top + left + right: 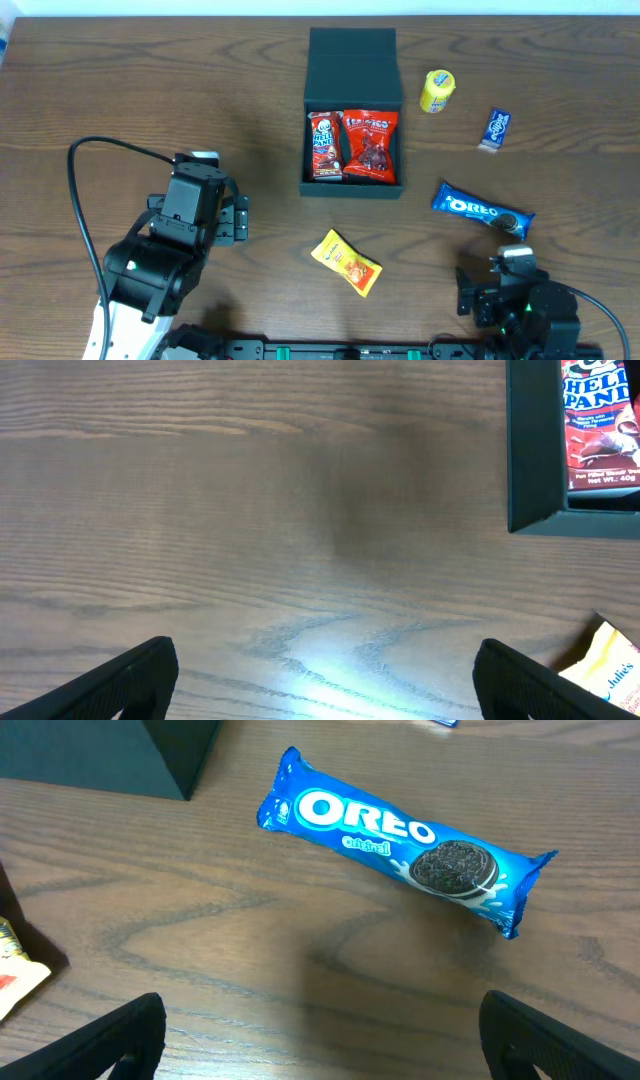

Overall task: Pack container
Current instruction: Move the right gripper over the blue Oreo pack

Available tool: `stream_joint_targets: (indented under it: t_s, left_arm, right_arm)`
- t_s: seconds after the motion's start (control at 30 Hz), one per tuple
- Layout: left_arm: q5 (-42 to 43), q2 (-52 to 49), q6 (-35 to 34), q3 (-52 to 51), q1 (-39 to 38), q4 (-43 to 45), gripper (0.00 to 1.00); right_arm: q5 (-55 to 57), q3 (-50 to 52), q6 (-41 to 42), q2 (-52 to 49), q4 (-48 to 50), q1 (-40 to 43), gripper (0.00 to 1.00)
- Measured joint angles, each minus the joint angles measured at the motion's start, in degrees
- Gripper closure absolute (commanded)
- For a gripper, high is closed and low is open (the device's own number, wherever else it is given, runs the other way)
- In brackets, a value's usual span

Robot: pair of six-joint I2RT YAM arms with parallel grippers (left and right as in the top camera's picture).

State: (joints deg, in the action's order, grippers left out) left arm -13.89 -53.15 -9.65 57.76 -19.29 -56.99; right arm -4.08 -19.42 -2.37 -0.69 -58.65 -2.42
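Left gripper at 7 o'clock and right gripper at 5 both stand apart, empty. The slanted Oreo pack at 4 may roll from an off-centre pinch. The open container at 12, holding 2 red packets, leaves little room.

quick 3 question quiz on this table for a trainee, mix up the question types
1. Pick one: how many snack packets lie inside the container? A one, B two, C four.
2. True or false: the Oreo pack lies inside the container.
3. Fill in: the left hand and right hand are both ___, holding nothing.
Key: 1 B, the Hello Panda packet and a red packet. 2 false, it lies on the table. 3 open.
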Motion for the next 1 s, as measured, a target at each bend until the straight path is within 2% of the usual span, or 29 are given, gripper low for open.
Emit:
stream_joint_targets:
  t_s: [0.2, 0.33, 0.7, 1.0]
  left_arm:
    - [0.0, 0.0, 0.37, 0.0, 0.0, 0.0, 0.05]
    - [0.02, 0.0, 0.52, 0.0, 0.0, 0.0, 0.05]
    - [0.02, 0.0, 0.52, 0.0, 0.0, 0.02, 0.05]
    - [0.02, 0.0, 0.52, 0.0, 0.0, 0.02, 0.05]
  right_arm:
    - [-0.02, -0.7, 0.0, -1.29, -0.59, 0.0, 0.01]
    - [0.0, -4.28, 0.0, -6.01, -0.37, 0.0, 0.01]
    - [0.0, -26.86, 0.0, -30.64, -6.29, 0.0, 0.01]
    - [-0.02, -36.87, 0.0, -50.88, -6.43, 0.0, 0.01]
